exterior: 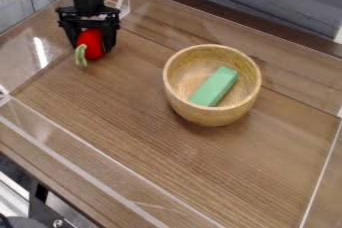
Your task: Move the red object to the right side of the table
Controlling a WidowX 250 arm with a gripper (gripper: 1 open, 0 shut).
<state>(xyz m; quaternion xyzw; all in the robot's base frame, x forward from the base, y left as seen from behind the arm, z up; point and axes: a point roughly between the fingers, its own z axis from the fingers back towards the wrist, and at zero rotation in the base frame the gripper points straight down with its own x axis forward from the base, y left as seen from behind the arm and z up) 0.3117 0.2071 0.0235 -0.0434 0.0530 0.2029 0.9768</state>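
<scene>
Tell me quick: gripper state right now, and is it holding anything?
Gripper: closed, jaws on either side of the red object, holding it just above the table.

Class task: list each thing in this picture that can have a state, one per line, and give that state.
Claw: closed, pointing down, fingers either side of the red fruit.
Red fruit: held just above the table at its far left, between the claw's fingers.
Bowl: upright, holding the green block.
Green block: lying tilted inside the bowl.
</scene>
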